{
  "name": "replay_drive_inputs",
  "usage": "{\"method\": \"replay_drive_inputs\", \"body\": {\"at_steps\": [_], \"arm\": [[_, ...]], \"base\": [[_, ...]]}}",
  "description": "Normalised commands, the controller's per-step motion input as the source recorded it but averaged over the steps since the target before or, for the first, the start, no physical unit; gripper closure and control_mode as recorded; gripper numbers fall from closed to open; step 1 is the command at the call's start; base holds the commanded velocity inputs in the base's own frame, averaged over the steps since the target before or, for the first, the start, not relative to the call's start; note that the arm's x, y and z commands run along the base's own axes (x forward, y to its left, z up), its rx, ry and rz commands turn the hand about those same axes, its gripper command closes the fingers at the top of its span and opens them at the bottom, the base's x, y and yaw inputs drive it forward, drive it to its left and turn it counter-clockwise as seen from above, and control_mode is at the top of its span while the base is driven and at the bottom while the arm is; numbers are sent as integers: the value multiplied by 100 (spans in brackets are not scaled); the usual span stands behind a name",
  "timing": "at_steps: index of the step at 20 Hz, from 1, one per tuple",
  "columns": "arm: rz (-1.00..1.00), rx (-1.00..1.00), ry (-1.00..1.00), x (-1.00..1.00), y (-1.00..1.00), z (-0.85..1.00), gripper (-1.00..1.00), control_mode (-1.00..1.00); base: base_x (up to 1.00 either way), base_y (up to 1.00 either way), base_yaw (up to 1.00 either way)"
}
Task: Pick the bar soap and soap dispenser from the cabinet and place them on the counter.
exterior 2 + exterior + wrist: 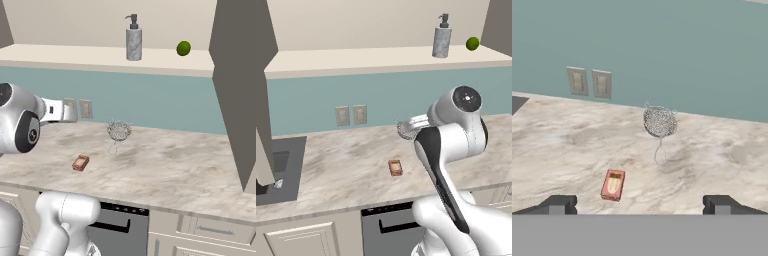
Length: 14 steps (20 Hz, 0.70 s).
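Note:
The bar soap (pixel 395 167) (pixel 80 163) (pixel 613 184), a small reddish block with an orange face, lies flat on the marbled counter (pixel 331 165) (pixel 165 170). The grey speckled soap dispenser (pixel 441 38) (pixel 133 40) stands upright on the cream shelf of the open cabinet (pixel 356 57) (pixel 75 54). My gripper (pixel 640 205) is open and holds nothing. It hovers above the counter, looking down at the bar soap, which sits just ahead and slightly left of the fingertips (pixel 559 204).
A wire-mesh strainer (pixel 405 129) (pixel 119 131) (pixel 659 121) rests on the counter behind the soap. A green lime (pixel 472 43) (pixel 183 48) sits on the shelf right of the dispenser. A dark sink (pixel 276 170) lies at the left. An open cabinet door (pixel 235 75) hangs at the right.

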Motion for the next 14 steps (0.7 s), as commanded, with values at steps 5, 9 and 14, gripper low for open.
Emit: {"method": "replay_drive_inputs", "body": {"at_steps": [5, 9, 14], "arm": [[-9, 0, 0, -22, -17, 34, -100, -100], [-10, 0, 0, -26, -16, 29, -100, -100], [-9, 0, -1, -23, -16, 35, -100, -100]], "base": [[0, 0, 0], [0, 0, 0], [0, 0, 0]]}}
